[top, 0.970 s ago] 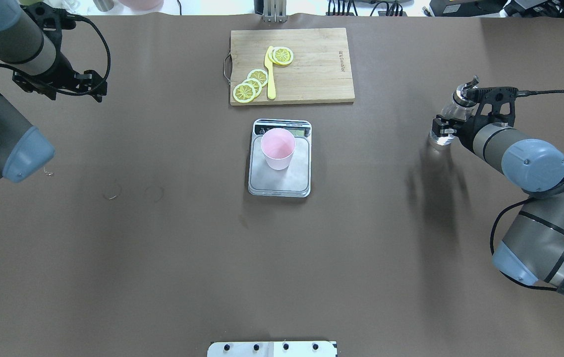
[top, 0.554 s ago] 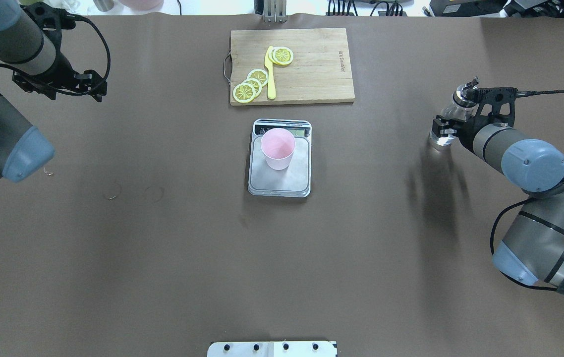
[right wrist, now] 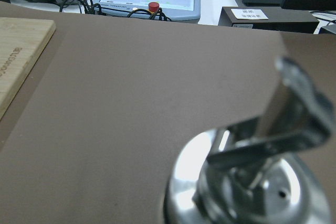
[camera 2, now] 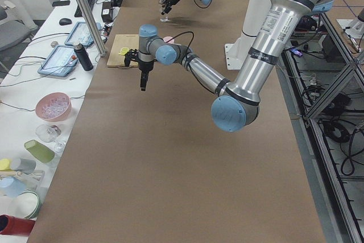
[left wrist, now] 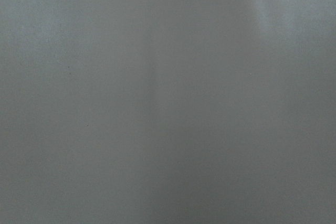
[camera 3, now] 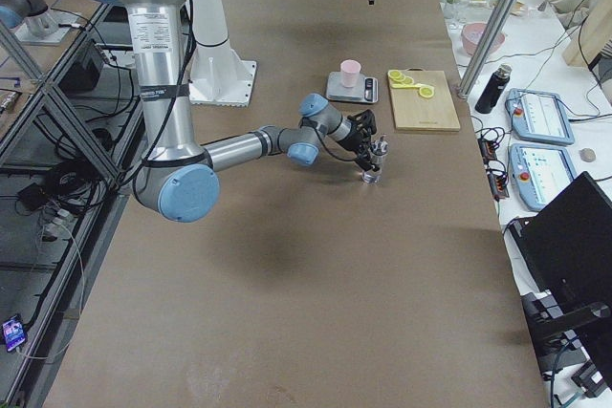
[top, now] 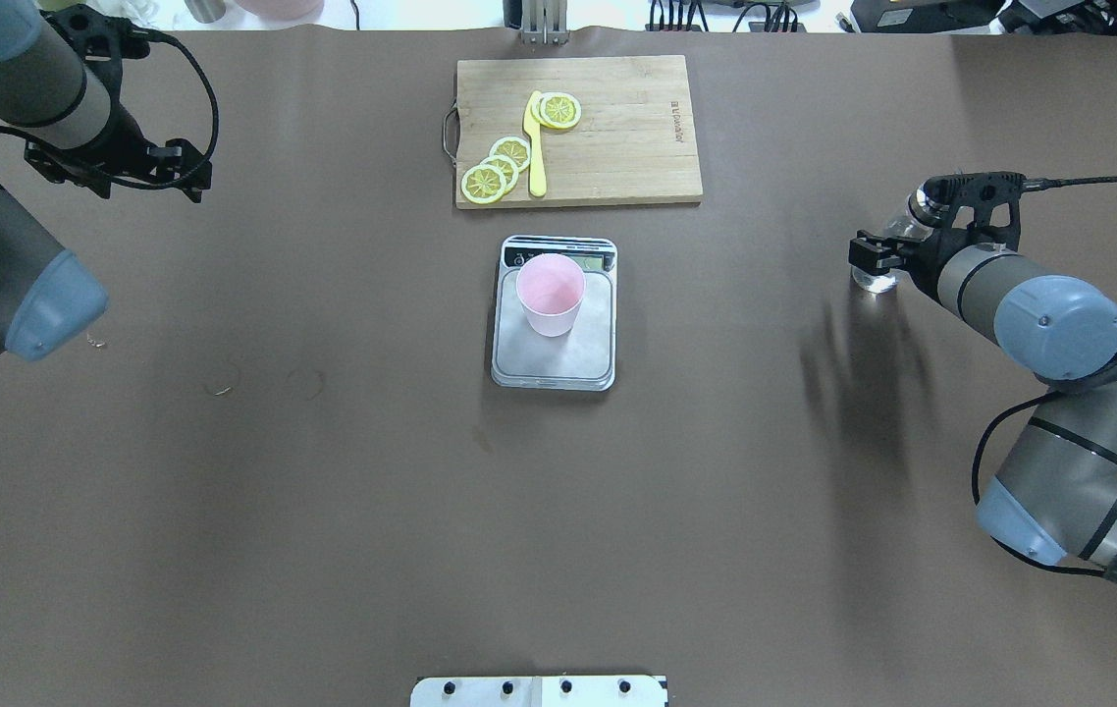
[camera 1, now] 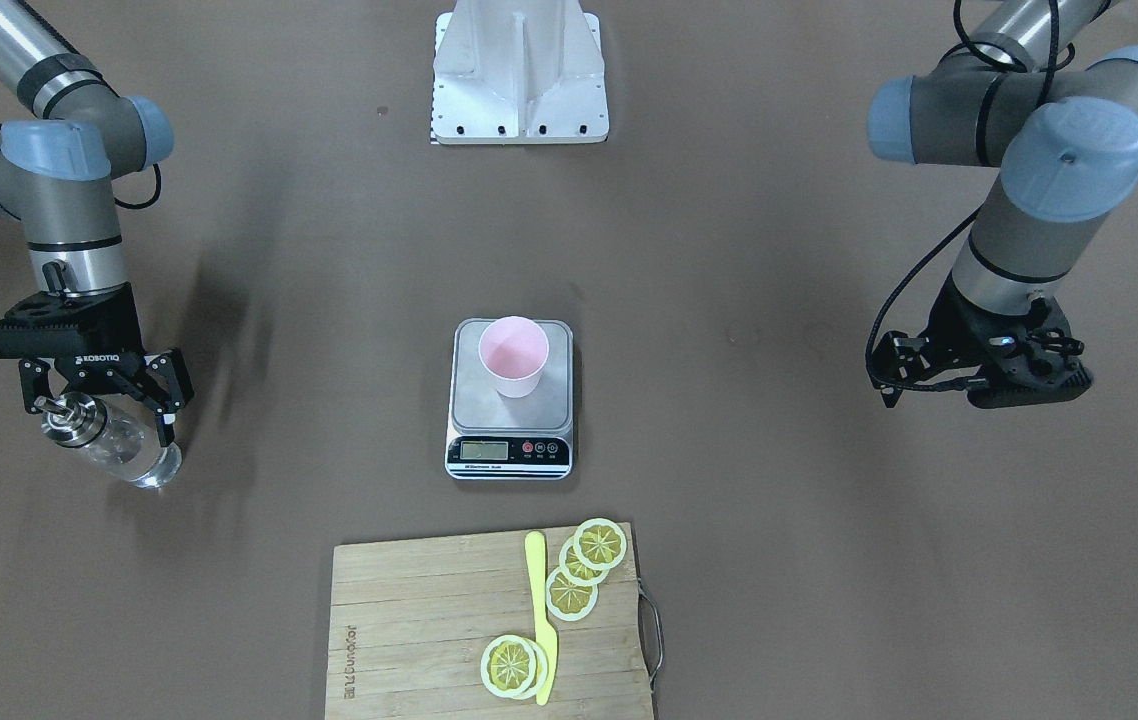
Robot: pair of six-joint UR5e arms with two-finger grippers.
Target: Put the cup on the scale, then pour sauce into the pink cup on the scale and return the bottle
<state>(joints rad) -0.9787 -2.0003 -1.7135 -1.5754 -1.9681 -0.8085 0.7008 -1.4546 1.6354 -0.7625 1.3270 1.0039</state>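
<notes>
While the right gripper (camera 1: 104, 425) stands over the bottle (camera 1: 124, 450), I log its jaws set either side of the glass body and opening away from it, below the silver cap (right wrist: 252, 192). The base rests on the table (camera 1: 729, 560).

I read the overhead view as a dial with the robot at 6. The bottle lies at 3 o'clock of the scale (camera 1: 464, 395), well apart. The cup (camera 1: 514, 355) stands upright on the platform.

Handling, my judgement: the glass is rigid, smooth and breakable, and its load shifts as it tips. Grip the body at mid-height, never the spout.

Clearances: open table lies between bottle and scale. The cutting board (camera 1: 409, 620) sits at 12 o'clock of the scale, near its display end.

The left gripper (camera 2: 142, 85) hangs at 10 o'clock, with nothing seen in it. Its opening I cannot tell.
</notes>
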